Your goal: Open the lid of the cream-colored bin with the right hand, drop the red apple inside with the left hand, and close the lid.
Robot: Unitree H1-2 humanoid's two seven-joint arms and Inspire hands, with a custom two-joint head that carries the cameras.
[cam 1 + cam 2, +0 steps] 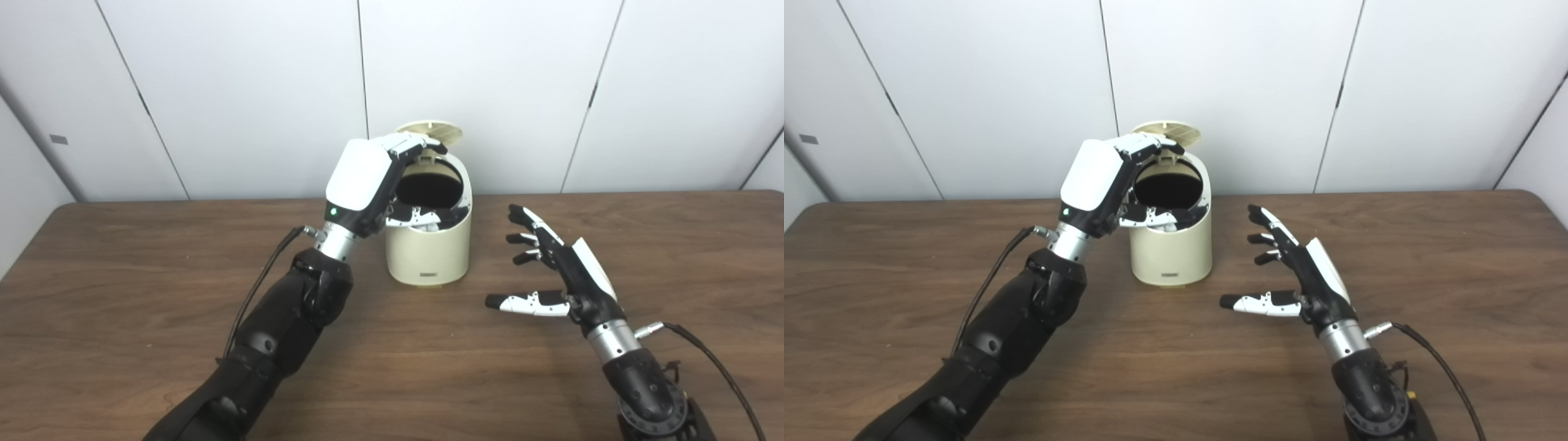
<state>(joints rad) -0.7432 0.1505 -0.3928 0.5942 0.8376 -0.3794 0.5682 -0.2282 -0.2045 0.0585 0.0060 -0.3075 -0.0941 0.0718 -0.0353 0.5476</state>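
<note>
Left hand [373, 184] hangs open-fingered over the cream bin [429, 245], lid [429, 130] up at 12 o'clock; no apple seen, likely dropped; right hand [554, 269] waits empty, fingers spread, at 3 o'clock

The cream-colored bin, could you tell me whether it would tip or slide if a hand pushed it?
The bin looks like light plastic, so it would probably slide on the smooth table. Its raised lid and the left hand at its rim suggest a high push might tip it.
</note>
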